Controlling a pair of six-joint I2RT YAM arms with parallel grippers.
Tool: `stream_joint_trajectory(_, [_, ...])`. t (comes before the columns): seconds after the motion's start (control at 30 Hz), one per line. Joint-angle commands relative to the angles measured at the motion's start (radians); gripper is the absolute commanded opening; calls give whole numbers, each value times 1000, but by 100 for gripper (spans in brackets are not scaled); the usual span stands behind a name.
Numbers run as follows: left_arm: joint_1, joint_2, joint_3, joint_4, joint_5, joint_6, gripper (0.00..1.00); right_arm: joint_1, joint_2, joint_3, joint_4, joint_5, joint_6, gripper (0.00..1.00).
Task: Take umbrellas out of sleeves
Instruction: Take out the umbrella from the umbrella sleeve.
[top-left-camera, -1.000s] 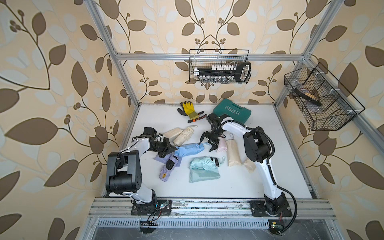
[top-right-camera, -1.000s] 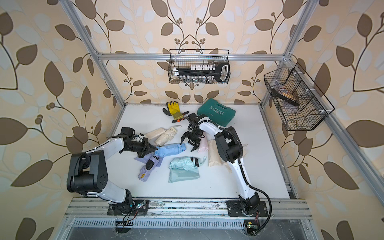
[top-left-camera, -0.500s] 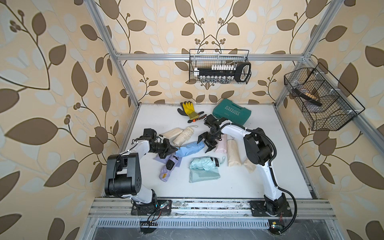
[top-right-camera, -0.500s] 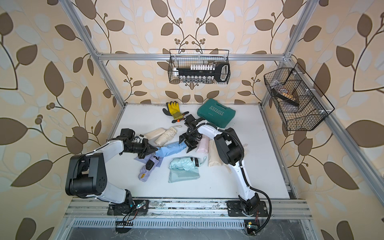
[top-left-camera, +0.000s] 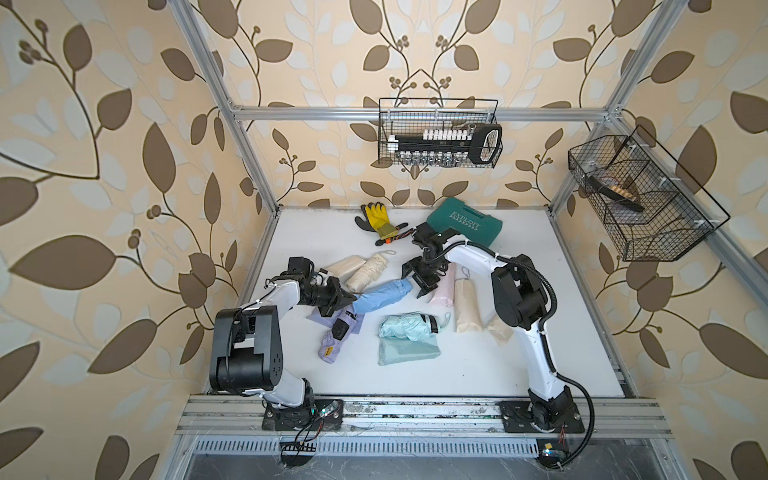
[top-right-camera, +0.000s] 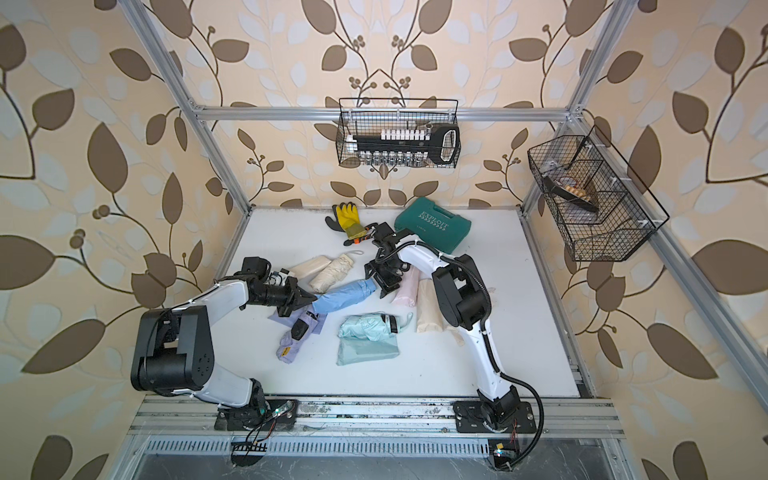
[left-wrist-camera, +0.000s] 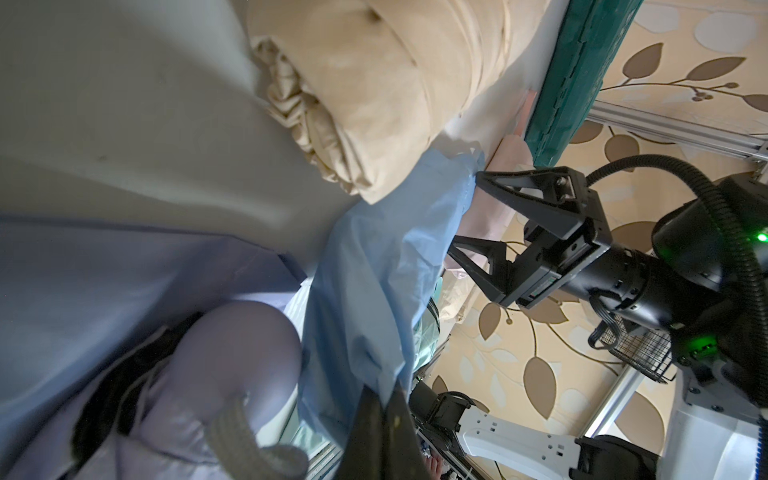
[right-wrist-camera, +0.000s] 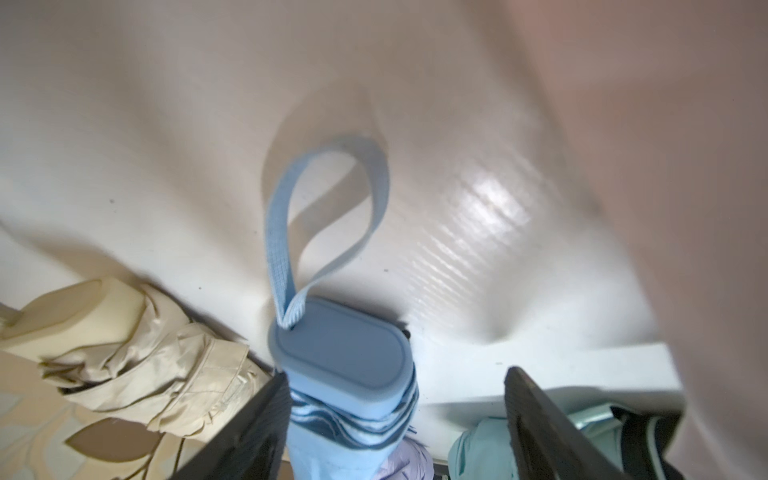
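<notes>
Blue fabric is the work item. The blue sleeve (top-left-camera: 380, 296) lies on the tabletop (top-left-camera: 569, 361), stretched between the two tools. The blue umbrella (right-wrist-camera: 340, 345) is mostly inside it; only the handle cap and wrist loop (right-wrist-camera: 278, 232) poke out at the right tool's end.

Left tool (top-left-camera: 347, 296): jaws fully closed, pinching the sleeve's closed end.
Right tool (top-left-camera: 411, 286): jaws spread wide, straddling the handle cap and gripping nothing.

Judgement: close the right tool on the rigid cap, not on the loop or the sleeve mouth. Then draw straight along the sleeve's length, away from the left tool, which acts as anchor. A bite that catches sleeve cloth would drag the whole bundle.

Surroundings:
- The beige umbrella (top-left-camera: 368, 272) lies just beside the right tool, against the sleeve.
- The pink sleeve (top-left-camera: 444, 286) sits close behind the right tool and is likely to be brushed on the pull.
- The lilac umbrella (top-left-camera: 338, 332) lies near the left tool.
- The mint umbrella (top-left-camera: 405, 326) lies clear of both tools.
</notes>
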Motion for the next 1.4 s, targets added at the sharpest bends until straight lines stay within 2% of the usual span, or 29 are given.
stream_joint_trajectory(0.0, [-4,-12,-2,8,34,-15,0,0,22,68,-86,34,-5,77])
stream_joint_trajectory(0.37, [-6,-19,-3,4,39,-16,0,-2,125,186,-146,43,20,77])
stream_joint_trajectory(0.57, [-11,-17,-5,10,43,-20,0,10,129,132,-113,29,51,73])
stream_joint_trajectory(0.73, [-18,-17,-6,13,45,-23,0,20,152,159,-110,33,62,68])
stream_joint_trajectory(1.07, [-31,-27,-15,23,54,-31,0,46,178,184,-108,34,108,68])
stream_joint_trajectory(1.13, [-32,-29,-17,23,54,-30,0,48,177,179,-103,36,111,65])
stream_joint_trajectory(1.37, [-33,-25,-18,20,53,-26,0,42,149,115,-58,45,111,39])
